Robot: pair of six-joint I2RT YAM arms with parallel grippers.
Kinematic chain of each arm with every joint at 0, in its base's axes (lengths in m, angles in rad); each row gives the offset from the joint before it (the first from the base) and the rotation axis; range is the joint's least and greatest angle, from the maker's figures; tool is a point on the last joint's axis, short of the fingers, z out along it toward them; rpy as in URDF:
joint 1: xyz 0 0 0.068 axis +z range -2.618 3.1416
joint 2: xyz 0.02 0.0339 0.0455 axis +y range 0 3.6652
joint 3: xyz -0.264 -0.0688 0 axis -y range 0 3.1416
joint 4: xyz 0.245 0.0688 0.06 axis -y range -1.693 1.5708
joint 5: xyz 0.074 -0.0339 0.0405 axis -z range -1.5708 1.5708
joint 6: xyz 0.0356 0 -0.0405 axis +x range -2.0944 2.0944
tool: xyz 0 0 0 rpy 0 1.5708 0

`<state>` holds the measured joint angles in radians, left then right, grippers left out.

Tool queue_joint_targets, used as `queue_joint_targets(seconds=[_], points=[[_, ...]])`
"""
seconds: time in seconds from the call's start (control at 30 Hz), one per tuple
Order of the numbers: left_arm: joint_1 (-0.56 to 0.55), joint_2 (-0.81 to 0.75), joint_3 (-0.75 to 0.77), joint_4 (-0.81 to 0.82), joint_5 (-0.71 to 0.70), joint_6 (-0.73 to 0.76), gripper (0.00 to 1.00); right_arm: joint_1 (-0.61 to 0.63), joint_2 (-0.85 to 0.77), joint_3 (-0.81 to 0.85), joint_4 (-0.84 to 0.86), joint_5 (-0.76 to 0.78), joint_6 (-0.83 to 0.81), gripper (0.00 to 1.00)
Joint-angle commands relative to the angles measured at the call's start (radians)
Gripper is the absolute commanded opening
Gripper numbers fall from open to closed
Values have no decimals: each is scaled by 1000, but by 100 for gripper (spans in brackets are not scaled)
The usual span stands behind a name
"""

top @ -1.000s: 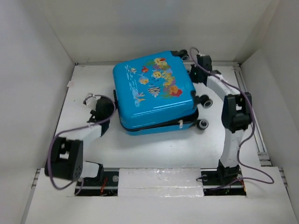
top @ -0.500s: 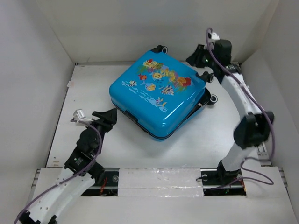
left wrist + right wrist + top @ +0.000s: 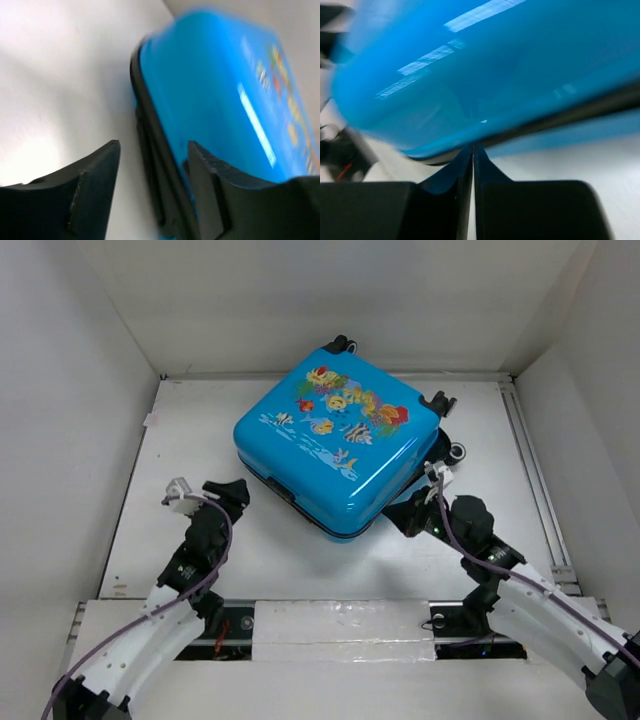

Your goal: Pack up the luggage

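Luggage [image 3: 335, 445] lies closed on the table [image 3: 190, 430]; right gripper [image 3: 473, 148], relocated from far corner to near-side seam, is pinched almost together, left gripper [image 3: 154, 146] stands parted and empty alongside, suggesting seam closure comes next.

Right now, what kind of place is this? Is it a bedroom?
Probably a robot test booth, not a bedroom: plain white walls box in a white table, robot arms are bolted at its near edge, and a blue fish suitcase lies on it.

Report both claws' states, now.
Left claw: open, empty, beside the luggage.
Right claw: shut, tips at the luggage's seam, nothing visibly held.
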<state>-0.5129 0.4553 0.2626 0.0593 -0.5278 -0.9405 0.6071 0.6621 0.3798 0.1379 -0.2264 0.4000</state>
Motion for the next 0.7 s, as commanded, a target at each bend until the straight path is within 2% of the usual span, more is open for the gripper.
queue_joint_targets(seconds=[0.0, 0.03, 0.07, 0.1, 0.17, 0.2, 0.23, 0.27, 0.3, 0.33, 0.37, 0.4, 0.43, 0.5, 0.57, 0.63, 0.67], points=[[98, 163, 160, 224, 0, -11, 54, 11, -16, 13, -19, 264, 143, 9], [123, 230, 214, 255, 0, -1, 54, -6, -16, 34, -70, 418, 190, 0], [157, 300, 266, 255, 0, -1, 55, -24, 19, 44, -101, 458, 229, 0], [250, 442, 390, 255, 37, -20, 55, -45, 43, 56, -128, 470, 244, 0], [339, 569, 475, 334, 191, -24, 57, -110, 109, 93, -129, 510, 266, 0], [409, 723, 585, 335, 251, -24, 57, -133, 196, 108, -129, 510, 281, 0], [433, 809, 674, 300, 340, -24, 57, -160, 241, 129, -129, 510, 281, 0], [447, 894, 769, 216, 374, 14, 58, -208, 285, 171, -129, 477, 270, 1], [447, 980, 991, 144, 391, 129, 62, -225, 374, 186, -120, 476, 270, 2], [447, 1148, 1105, 52, 382, 170, 62, -242, 416, 203, -106, 476, 261, 2], [456, 1224, 1200, -63, 411, 213, 64, -275, 453, 218, -89, 476, 261, 2], [470, 1293, 1280, -109, 460, 251, 65, -294, 485, 240, -75, 489, 261, 2], [484, 1410, 1423, -163, 495, 265, 65, -315, 537, 240, -46, 475, 272, 2], [507, 1482, 1489, -190, 583, 317, 65, -343, 567, 254, -35, 452, 287, 4], [507, 1590, 1634, -261, 610, 336, 65, -343, 567, 254, -6, 452, 298, 4], [507, 1646, 1711, -320, 649, 396, 68, -352, 567, 225, -6, 501, 298, 5], [507, 1721, 1821, -358, 672, 410, 70, -363, 550, 216, -18, 521, 307, 4]])
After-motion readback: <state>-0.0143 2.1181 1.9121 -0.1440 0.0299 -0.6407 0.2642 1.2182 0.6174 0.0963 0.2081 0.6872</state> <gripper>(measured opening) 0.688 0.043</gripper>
